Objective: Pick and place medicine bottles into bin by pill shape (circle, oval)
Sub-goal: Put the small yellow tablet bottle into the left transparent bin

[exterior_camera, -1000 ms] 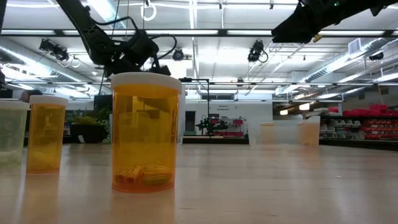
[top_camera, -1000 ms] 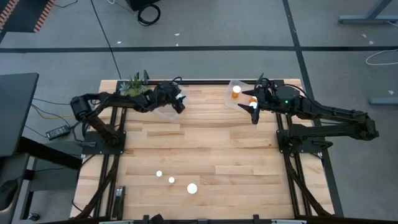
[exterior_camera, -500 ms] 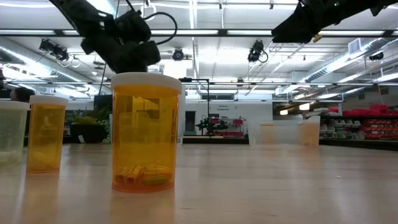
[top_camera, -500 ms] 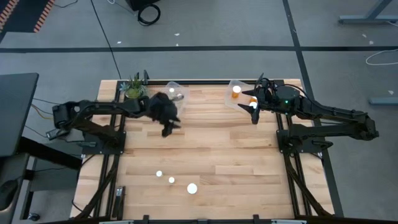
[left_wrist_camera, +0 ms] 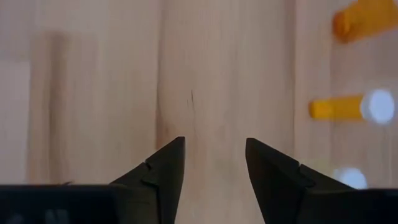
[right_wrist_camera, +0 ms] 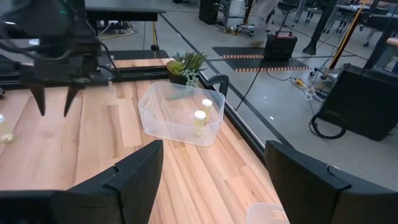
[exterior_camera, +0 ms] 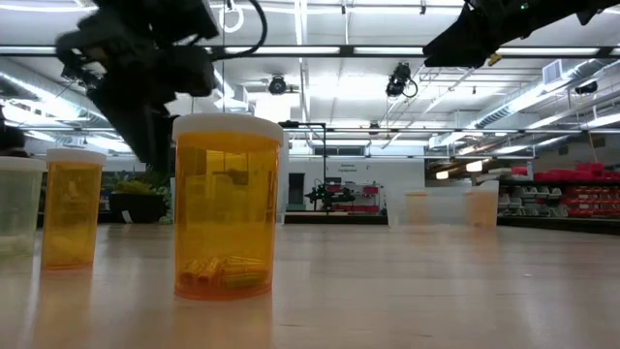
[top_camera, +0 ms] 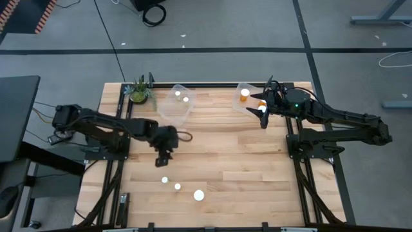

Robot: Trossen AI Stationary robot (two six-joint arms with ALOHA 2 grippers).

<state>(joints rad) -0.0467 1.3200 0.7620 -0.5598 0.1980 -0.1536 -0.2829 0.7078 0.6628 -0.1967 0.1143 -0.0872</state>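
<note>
High view: left gripper (top_camera: pixel 162 159) is seen over bare table (top_camera: pixel 225 148), fingers parted and empty, just above three loose medicine bottles (top_camera: pixel 178 186) near the front edge; two more bottles are seen in the left bin (top_camera: pixel 174 113). Right gripper (top_camera: pixel 263 118) is parked beside the right bin (top_camera: pixel 239 103), fingers spread wide with nothing held; that bin is partly covered by the arm, three bottles made out inside. Pill shapes can't be resolved overhead; low view shows elongated pills in the nearest bottle (exterior_camera: pixel 228 206) only.
</note>
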